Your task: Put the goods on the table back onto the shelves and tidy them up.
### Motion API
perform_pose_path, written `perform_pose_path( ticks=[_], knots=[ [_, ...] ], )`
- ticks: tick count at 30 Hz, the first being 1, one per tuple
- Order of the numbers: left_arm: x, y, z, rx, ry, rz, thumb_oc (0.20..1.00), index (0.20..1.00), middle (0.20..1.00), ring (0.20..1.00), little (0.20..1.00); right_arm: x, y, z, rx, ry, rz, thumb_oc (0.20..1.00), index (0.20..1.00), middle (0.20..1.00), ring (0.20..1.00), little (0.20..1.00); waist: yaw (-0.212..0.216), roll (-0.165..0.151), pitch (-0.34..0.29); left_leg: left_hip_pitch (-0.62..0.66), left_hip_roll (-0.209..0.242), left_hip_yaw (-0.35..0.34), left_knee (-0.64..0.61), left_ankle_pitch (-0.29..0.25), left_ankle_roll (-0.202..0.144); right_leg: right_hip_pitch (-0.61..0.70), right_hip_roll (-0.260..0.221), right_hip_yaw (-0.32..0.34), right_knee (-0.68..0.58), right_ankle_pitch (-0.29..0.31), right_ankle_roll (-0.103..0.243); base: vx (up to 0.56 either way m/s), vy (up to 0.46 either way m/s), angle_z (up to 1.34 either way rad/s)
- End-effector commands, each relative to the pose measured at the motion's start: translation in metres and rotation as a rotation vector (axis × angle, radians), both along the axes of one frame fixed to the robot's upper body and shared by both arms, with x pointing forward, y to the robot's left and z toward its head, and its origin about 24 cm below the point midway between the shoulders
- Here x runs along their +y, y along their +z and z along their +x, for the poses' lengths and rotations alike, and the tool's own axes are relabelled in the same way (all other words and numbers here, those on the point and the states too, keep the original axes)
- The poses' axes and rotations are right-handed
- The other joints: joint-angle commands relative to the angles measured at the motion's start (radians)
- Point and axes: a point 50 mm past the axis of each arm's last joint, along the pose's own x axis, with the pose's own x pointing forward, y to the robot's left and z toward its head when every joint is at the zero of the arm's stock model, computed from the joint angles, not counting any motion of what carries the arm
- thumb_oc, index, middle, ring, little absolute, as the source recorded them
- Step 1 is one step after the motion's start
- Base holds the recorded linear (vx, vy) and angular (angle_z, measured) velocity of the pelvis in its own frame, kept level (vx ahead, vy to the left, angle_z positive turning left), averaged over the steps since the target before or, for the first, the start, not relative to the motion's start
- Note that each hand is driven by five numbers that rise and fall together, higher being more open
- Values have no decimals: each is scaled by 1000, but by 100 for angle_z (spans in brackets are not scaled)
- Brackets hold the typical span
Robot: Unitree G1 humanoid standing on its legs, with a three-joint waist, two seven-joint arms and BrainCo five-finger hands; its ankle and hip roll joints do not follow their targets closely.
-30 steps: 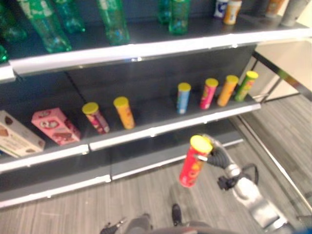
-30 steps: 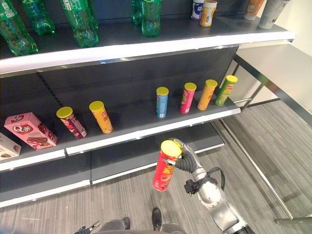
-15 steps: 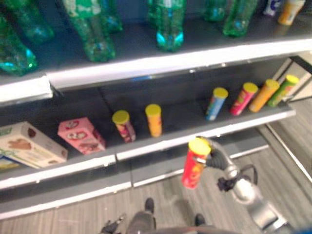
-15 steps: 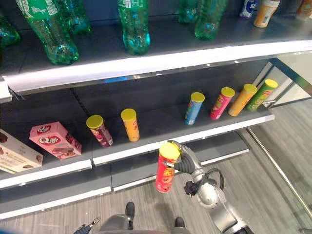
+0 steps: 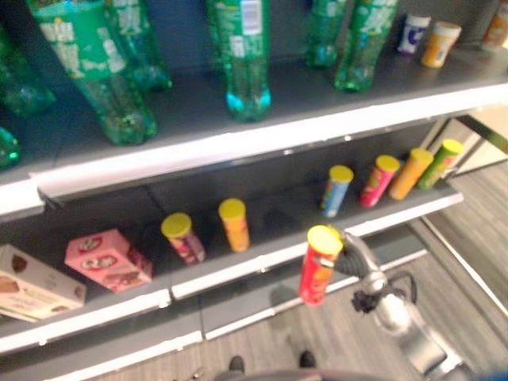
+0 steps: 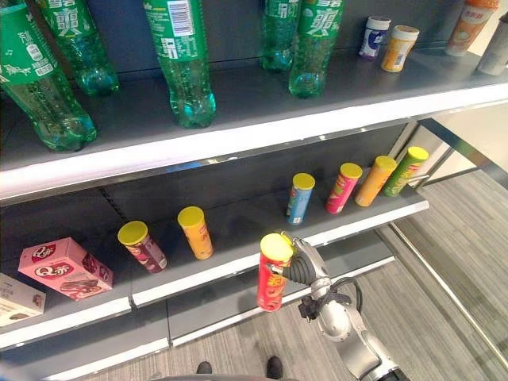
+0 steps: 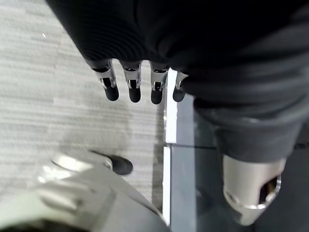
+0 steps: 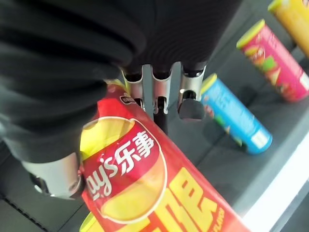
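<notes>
1. Upper centre of the left wrist view: left hand [image 7: 140, 87] hanging over grey striped carpet floor [image 7: 48, 96], fingers straight and relaxed, holding nothing.
2. Lower centre of the right eye view: right hand [image 6: 300, 266] curled round a tall red cylindrical crisp can with a yellow lid [image 6: 272, 274], gripped near the top and held upright in the air, in front of the shelf edge and above the floor.
3. In the right wrist view: same red can [image 8: 145, 193] lying across the palm, fingers [image 8: 157, 92] wrapped over it, thumb on the other side.
4. Just behind the held can, centre of the frame: dark grey middle shelf with a pale front edge [image 6: 238, 262].
5. On that shelf, left of centre: maroon can with a yellow lid [image 6: 141, 246] leaning left, and an orange can [image 6: 195, 232] beside it, the two apart.
6. Far left on the same shelf: pink cardboard box [image 6: 65, 268] lying tilted, with a pale box [image 6: 17, 299] at the frame edge.
7. Right of centre on the shelf: row of leaning cans, blue [image 6: 299, 198], pink [image 6: 343, 187], orange-yellow [image 6: 375, 180] and green [image 6: 404, 171], near one another.
8. Upper part of the frame: top shelf [image 6: 238, 119] carrying green plastic bottles [image 6: 182, 59] standing upright, and small cups [image 6: 397, 48] at upper right.
</notes>
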Motion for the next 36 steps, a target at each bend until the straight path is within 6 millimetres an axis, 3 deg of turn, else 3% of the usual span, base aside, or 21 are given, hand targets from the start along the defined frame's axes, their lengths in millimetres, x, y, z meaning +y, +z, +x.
perform_pose_path(
  ticks=[1, 5, 8, 14, 23, 28, 36],
  knots=[
    [-7, 0, 20, -49, 33, -18, 1000, 1000, 1000, 1000, 1000, 19, 49, 10, -314, 95, -13, 200, 200, 200, 200, 200, 0, -4, 12, -68, 70, -88, 0, 18, -41, 59, -53, 34, 26, -134, 58, 79, -218, 23],
    [-5, -1, 11, -29, 130, -5, 1000, 1000, 1000, 1000, 1000, 32, 50, 26, -388, 120, -67, 200, 200, 200, 200, 200, 19, 3, 22, -82, 80, -109, 0, 38, -55, 73, -33, -10, 32, -154, 48, 83, -150, 28],
    [-9, -2, 10, -17, 120, -10, 1000, 1000, 1000, 1000, 1000, 29, 45, 34, -395, 92, -116, 200, 200, 200, 200, 200, 28, 14, 30, -103, 76, -69, 0, 51, -50, 88, -41, -60, 27, -164, 46, 30, -20, 57],
    [-10, -4, -5, 34, 75, -5, 1000, 1000, 1000, 1000, 1000, 30, 17, 56, -369, 15, -249, 200, 200, 200, 200, 200, 61, 36, 8, -96, 60, -56, 0, 42, -58, 122, -52, -97, 8, -168, 52, 76, 19, 27],
    [0, 0, 11, -4, 5, 47, 1000, 1000, 1000, 1000, 1000, 13, -15, 84, -319, -153, -446, 200, 200, 200, 200, 200, 102, 52, 2, -116, 34, -72, 0, 38, -60, 105, -74, -115, 8, -165, 62, 33, 31, 7],
    [3, 0, 9, 12, -1, 58, 1000, 1000, 1000, 1000, 1000, -6, -12, 90, -322, -283, -431, 200, 200, 200, 200, 200, 108, 58, 2, -133, 26, -78, 0, 37, -56, 90, -81, -114, 8, -162, 66, 6, 6, 5],
    [0, -2, 1, 48, -21, 47, 1000, 1000, 1000, 1000, 1000, -25, 16, 95, -424, -440, -298, 200, 200, 200, 200, 200, 103, 67, -3, -135, 23, -80, 0, 35, -55, 85, -83, -113, 8, -162, 67, 1, 0, 0]
  ],
)
